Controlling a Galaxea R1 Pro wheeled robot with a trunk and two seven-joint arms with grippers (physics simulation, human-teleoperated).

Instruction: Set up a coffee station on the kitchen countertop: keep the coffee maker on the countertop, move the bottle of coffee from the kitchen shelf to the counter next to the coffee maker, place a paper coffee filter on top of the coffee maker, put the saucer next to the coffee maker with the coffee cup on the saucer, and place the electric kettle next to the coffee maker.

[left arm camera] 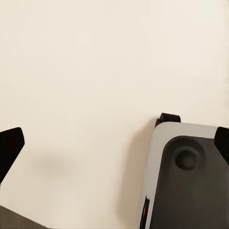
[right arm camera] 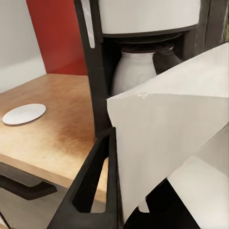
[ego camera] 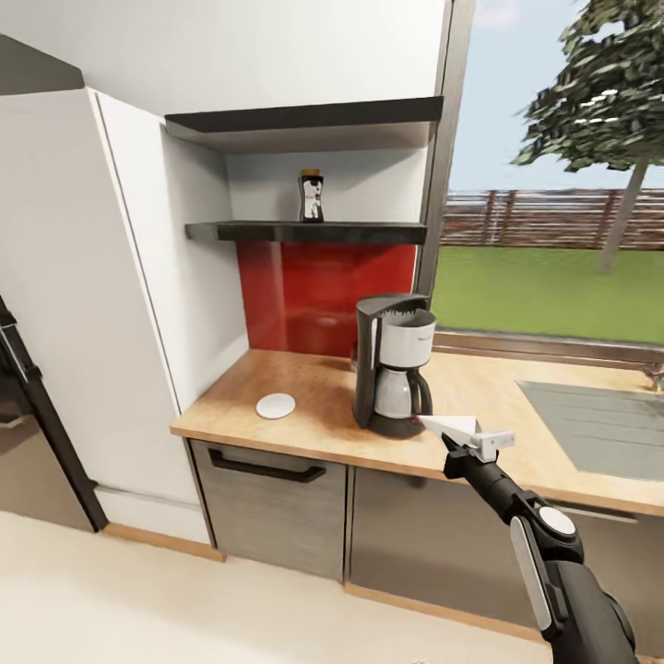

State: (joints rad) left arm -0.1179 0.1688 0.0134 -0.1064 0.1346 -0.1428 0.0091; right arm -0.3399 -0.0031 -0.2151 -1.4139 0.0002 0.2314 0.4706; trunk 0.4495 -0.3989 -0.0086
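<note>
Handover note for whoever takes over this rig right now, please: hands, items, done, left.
Right hand: shut on the filter, low beside the coffee maker.
Left hand: open, over the floor.
Coffee maker on the countertop; saucer to its left; coffee bottle on the shelf.
Done: coffee maker, saucer.
Left: filter on top, bottle down, cup, kettle.

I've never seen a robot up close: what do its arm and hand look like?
The right arm is glossy black in jointed segments, with a round white-grey cap at one joint and a pale strip along it. The right hand has flat black fingers with cut-out slots.
</note>
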